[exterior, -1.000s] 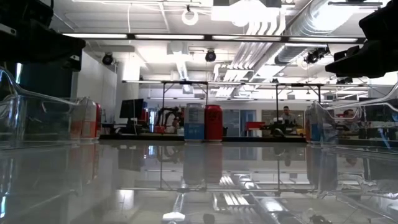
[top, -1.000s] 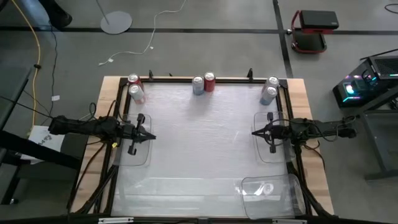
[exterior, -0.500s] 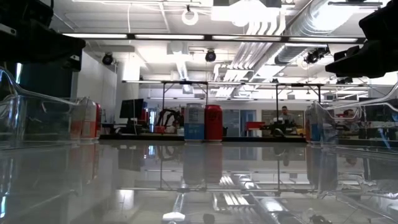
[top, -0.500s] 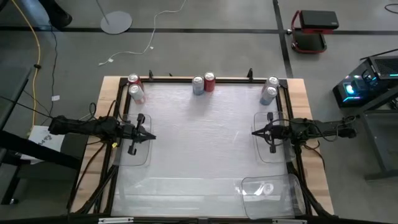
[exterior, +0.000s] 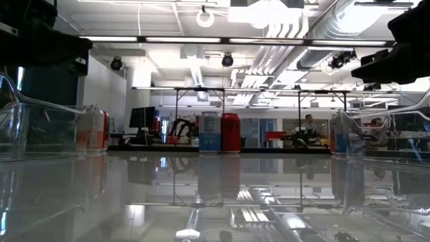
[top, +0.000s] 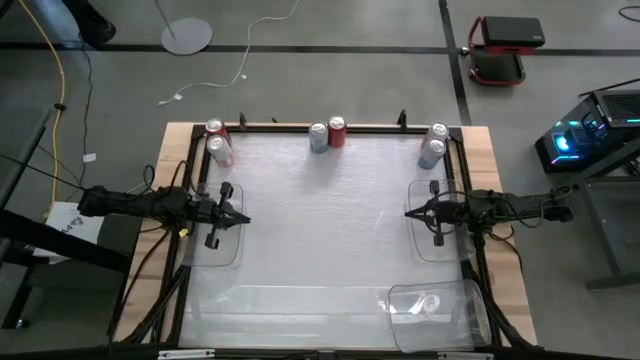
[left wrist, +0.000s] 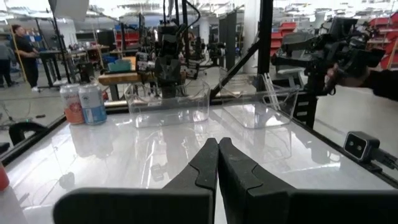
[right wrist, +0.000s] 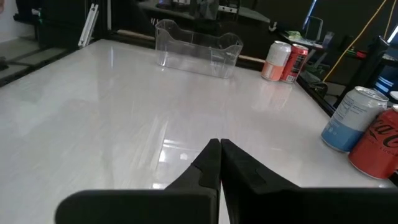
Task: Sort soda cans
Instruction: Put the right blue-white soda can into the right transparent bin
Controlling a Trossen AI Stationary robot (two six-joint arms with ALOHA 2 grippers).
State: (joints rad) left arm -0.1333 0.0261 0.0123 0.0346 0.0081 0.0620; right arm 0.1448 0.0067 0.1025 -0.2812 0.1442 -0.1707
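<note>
Counter: white glossy top in a dark frame, seen whole from above.

Soda cans, six, in three pairs along the far edge:
- Far left corner: red can and pale pink-white can, just beside each other; both visible beyond the clear tray in the right wrist view.
- Far edge, middle: silver can touching or just beside red can; in the low view the silver-blue one stands left of the red one, both upright.
- Far right corner: two silver cans, one just behind the other.

Clear trays: one under the left pincer, one under the right pincer, a third at the near right corner.

Left pincer: over the left tray, well apart from every can; fingers closed together, holding nothing.

Right pincer: over the right tray, likewise well clear of the cans; fingers pressed together, holding nothing.

Room beyond: a person standing far off in the left wrist view
</note>
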